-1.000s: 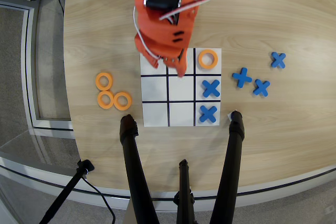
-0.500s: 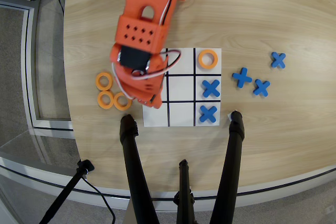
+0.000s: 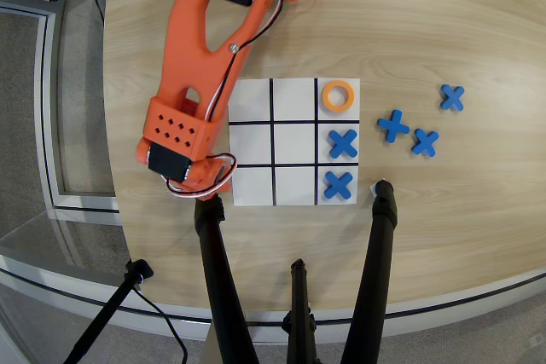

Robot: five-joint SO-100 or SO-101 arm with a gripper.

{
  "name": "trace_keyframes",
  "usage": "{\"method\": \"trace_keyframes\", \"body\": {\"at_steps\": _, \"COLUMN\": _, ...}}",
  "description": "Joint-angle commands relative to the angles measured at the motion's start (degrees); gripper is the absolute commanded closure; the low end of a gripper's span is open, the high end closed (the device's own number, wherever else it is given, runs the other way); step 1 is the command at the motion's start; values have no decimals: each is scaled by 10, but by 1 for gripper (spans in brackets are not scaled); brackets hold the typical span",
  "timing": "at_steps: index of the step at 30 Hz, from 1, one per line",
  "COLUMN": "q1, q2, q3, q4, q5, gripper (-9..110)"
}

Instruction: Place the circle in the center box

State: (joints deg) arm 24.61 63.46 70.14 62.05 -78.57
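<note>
Orange arm [image 3: 192,83] reaches over the table left of the board [image 3: 252,187]; gripper hidden underneath, can't tell its state. Visible circle [image 3: 339,96] lies flat in the top-right cell, no long axis; center box [image 3: 294,143] bare.

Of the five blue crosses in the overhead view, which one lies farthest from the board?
The blue cross at the far right, alone near the table's right side. Two others sit together closer to the board, and two lie on it.
</note>
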Motion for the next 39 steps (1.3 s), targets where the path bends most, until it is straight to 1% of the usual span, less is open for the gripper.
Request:
{"method": "trace_keyframes", "body": {"at_steps": 1, "q1": 4, "q2": -18, "q3": -40, "q4": -1, "q5": -7, "gripper": 79}}
{"method": "trace_keyframes", "body": {"at_steps": 15, "q1": 4, "q2": -73, "q3": -48, "q4": -61, "q5": -8, "gripper": 79}}
{"method": "trace_keyframes", "body": {"at_steps": 21, "q1": 3, "q2": -77, "q3": -25, "q4": -88, "q5": -9, "gripper": 79}}
{"method": "trace_keyframes", "body": {"at_steps": 36, "q1": 5, "q2": -72, "q3": 40, "q4": -111, "q5": -21, "gripper": 79}}
{"method": "trace_keyframes", "body": {"at_steps": 39, "q1": 6, "q2": -69, "q3": 52, "q4": -111, "q5": -22, "gripper": 83}}
